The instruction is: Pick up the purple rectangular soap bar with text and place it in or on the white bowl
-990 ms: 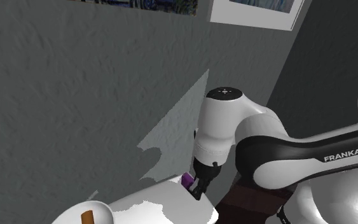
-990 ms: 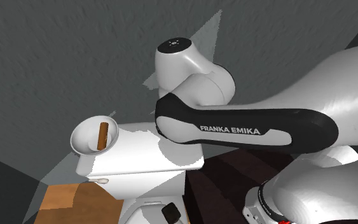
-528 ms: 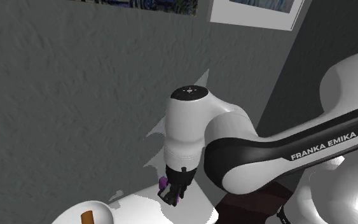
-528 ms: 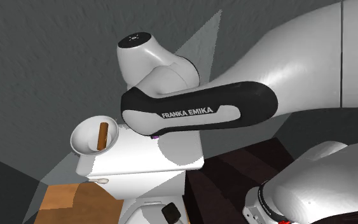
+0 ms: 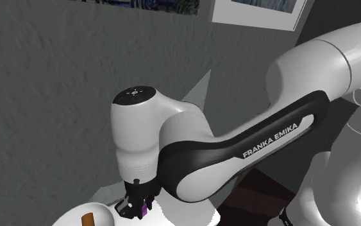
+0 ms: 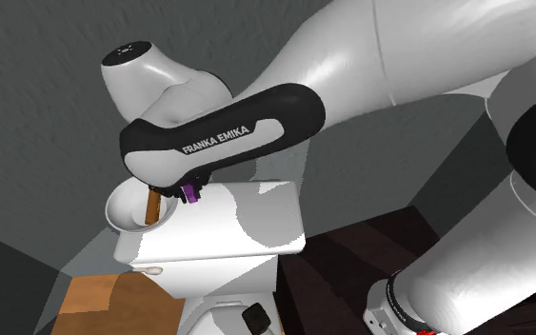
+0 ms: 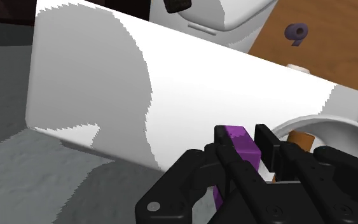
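My gripper (image 7: 245, 147) is shut on the purple soap bar (image 7: 241, 139), clasped on edge between the two black fingers. In the second exterior view the soap bar (image 6: 192, 194) hangs under the hand just beside the white bowl (image 6: 117, 215), above the white tank top (image 6: 247, 228). A brown stick (image 6: 151, 203) lies inside the bowl. In the shoulder view the gripper (image 5: 136, 205) with the soap bar (image 5: 148, 207) hovers next to the bowl (image 5: 68, 217) at the bottom edge. From the wrist, the bowl's rim (image 7: 336, 121) shows just beyond the fingers.
The bowl stands on a white box-shaped tank (image 7: 107, 89) against a grey textured wall (image 5: 57, 96). Below it lie a brown wooden surface (image 7: 311, 44) with a small purple object (image 7: 294, 31) and a black item (image 6: 254, 317). A dark stand (image 6: 351, 266) sits near the arm's base.
The arm has swung toward the shoulder view's left, carrying the soap bar across the tank top to the bowl's edge. The fingers stay shut on it.
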Motion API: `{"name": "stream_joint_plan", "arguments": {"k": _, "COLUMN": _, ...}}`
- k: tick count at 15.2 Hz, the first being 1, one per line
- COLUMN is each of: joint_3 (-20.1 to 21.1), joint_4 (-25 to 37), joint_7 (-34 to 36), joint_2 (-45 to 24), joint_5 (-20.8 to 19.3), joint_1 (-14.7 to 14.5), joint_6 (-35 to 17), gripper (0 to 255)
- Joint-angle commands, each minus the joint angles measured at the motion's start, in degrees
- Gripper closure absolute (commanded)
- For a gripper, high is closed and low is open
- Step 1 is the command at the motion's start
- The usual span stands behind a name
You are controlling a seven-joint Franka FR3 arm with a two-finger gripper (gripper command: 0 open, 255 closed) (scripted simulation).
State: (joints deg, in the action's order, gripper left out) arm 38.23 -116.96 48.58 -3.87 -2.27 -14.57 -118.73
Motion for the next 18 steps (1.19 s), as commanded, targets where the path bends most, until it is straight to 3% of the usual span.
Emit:
{"name": "stream_joint_plan", "arguments": {"k": 1, "joint_3": 0.5, "joint_4": 6.9, "joint_7": 3.7, "joint_2": -6.1, "joint_5": -4.3, "joint_1": -1.5, "joint_6": 2.2, "gripper": 255}}
{"name": "stream_joint_plan", "arguments": {"k": 8, "joint_3": -1.9, "joint_4": 31.1, "joint_7": 10.5, "joint_2": -24.6, "joint_5": -14.5, "joint_1": -11.2, "joint_6": 11.2, "gripper": 255}}
{"name": "stream_joint_plan", "arguments": {"k": 10, "joint_3": -2.9, "joint_4": 39.8, "joint_7": 11.3, "joint_2": -30.1, "joint_5": -16.7, "joint_1": -14.9, "joint_6": 14.7, "gripper": 255}}
{"name": "stream_joint_plan", "arguments": {"k": 11, "joint_3": -3.8, "joint_4": 47.5, "joint_7": 11.4, "joint_2": -34.7, "joint_5": -18.2, "joint_1": -17.9, "joint_6": 17.8, "gripper": 255}}
{"name": "stream_joint_plan", "arguments": {"k": 18, "joint_3": -4.4, "joint_4": 43.3, "joint_7": 12.0, "joint_2": -35.5, "joint_5": -18.7, "joint_1": -17.4, "joint_6": 13.0, "gripper": 255}}
